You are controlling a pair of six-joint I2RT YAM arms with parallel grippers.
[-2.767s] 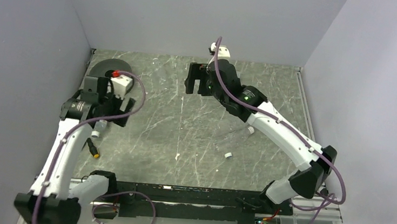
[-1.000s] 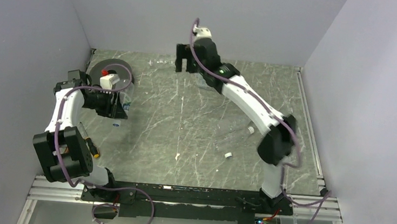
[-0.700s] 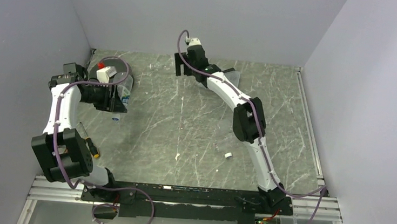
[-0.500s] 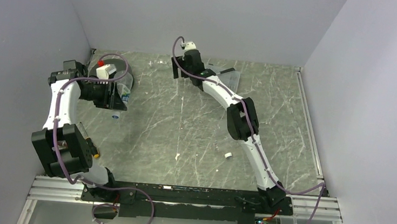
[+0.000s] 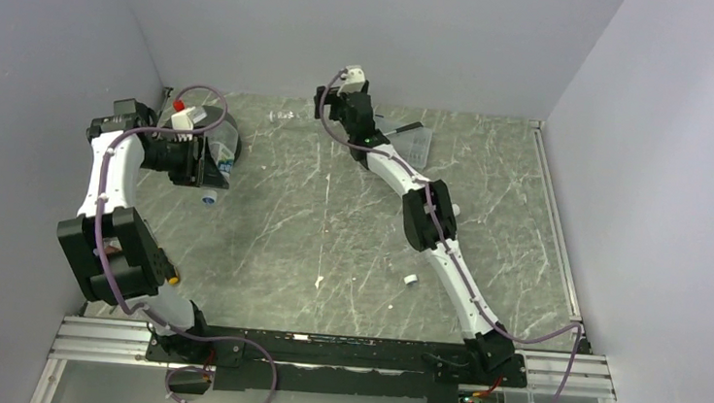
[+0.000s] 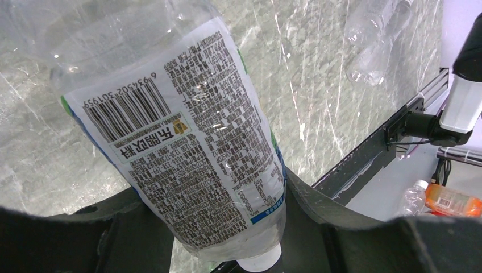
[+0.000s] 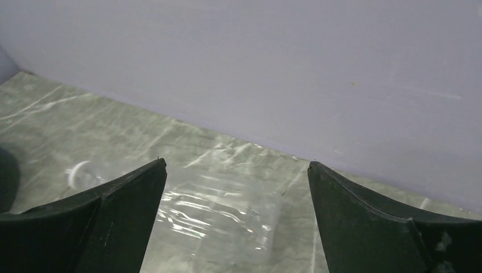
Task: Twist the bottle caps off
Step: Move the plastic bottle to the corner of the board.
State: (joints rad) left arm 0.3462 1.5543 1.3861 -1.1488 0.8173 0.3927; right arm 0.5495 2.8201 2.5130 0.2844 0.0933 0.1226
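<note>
Clear bottle [image 6: 193, 148] between left jaws

Top view was evenly lit from overhead, medium bright and sharp, with only faint soft shadows under the arms on the table [image 5: 329, 248]. The walls [image 5: 368, 27] read flat, no hot spots.

In the left wrist view the labelled bottle [image 6: 187, 142] sat very close. Its print was crisp, with small glare specks on the plastic. The left fingers [image 6: 74, 239] were underexposed, near black. Edges ran straight, and the top right corner was washed out.

The right wrist view was softer. The right fingers [image 7: 91, 227] were dark and slightly blurred, and there were white glints on the clear bottle [image 7: 216, 210].
</note>
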